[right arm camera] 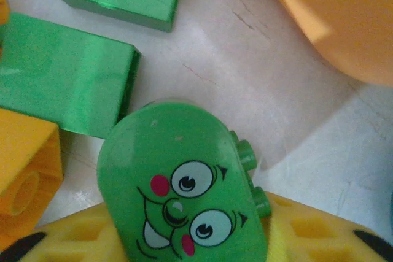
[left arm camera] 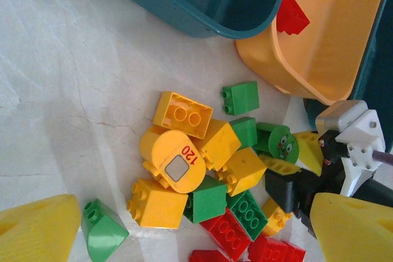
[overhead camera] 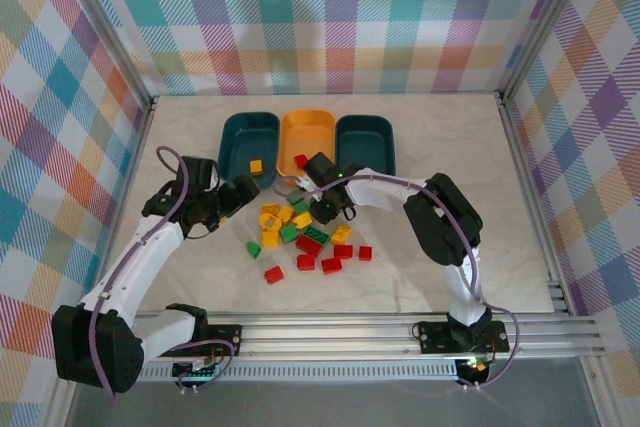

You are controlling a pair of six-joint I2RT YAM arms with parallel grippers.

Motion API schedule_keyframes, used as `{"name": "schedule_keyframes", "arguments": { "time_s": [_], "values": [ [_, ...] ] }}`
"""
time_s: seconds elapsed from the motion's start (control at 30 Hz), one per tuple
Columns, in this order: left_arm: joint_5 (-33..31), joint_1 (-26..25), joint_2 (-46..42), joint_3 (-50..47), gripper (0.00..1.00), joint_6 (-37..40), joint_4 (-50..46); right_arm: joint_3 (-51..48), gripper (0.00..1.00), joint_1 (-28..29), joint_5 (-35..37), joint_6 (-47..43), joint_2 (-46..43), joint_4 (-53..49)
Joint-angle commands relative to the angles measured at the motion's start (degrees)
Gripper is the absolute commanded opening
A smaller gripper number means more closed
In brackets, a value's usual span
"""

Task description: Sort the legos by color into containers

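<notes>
At the middle of the table (overhead camera: pixel 450 137), the bricks (overhead camera: pixel 300 232) are heaped in a loose pile of red, yellow and green. At the far side of the pile a green brick with a face (right arm camera: pixel 184 188) is seen lying flat, studs turned toward the orange bin (overhead camera: pixel 308 122). This brick is flanked by the yellow fingers (right arm camera: pixel 307 234) of the right gripper (right arm camera: pixel 193 231), which are drawn in close on both sides; whether it is actually pinched cannot be told. Two plain green bricks (right arm camera: pixel 61 78) are found just beside it. Toward the far edge three bins are set touching in a row: the left teal bin (overhead camera: pixel 232 132), in which a yellow brick (overhead camera: pixel 256 165) is held, the orange bin, in which a red brick (overhead camera: pixel 300 160) is held, and the right teal bin (overhead camera: pixel 365 127). At the left side of the pile the left gripper (left arm camera: pixel 196 213) is held above the table with its fingers spread wide and nothing gripped. A green sloped brick (left arm camera: pixel 101 228) is set slightly apart at the pile's near-left side, and several red bricks (overhead camera: pixel 330 265) are scattered along its near side.
</notes>
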Motion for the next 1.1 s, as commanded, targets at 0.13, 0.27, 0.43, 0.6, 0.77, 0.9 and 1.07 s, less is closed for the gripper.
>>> {"name": "schedule_keyframes", "arguments": {
  "time_s": [0.13,0.27,0.43,0.6,0.77,0.9,1.07],
  "values": [
    [0.0,-0.2,-2.7,-2.3,0.96,-0.1,-0.2,-5.9,0.29,0.7,-1.7,2.4,-5.9,4.2],
    [0.5,-0.2,-2.5,-2.8,0.96,-0.1,0.1,-9.6,0.27,0.8,-2.0,6.1,-10.7,6.5],
    [1.1,-0.2,-1.8,-3.1,0.96,-0.3,0.3,-11.6,0.27,0.8,-1.6,8.9,-16.9,7.6],
    [2.8,-0.7,-1.0,-4.9,0.95,-2.6,2.0,-7.8,0.27,-3.1,1.2,10.1,-18.4,6.5],
    [3.6,-6.1,-0.4,-8.2,0.94,-7.3,7.3,-2.1,0.27,-12.0,5.8,15.1,-14.6,4.8],
    [2.8,-12.4,2.3,-8.5,0.95,-9.0,10.5,4.3,0.27,-16.7,7.3,17.7,-7.9,0.5],
    [1.8,-14.8,4.2,-8.3,0.96,-8.5,10.8,13.1,0.27,-19.4,6.9,17.6,1.0,-4.1]
  ]
}}
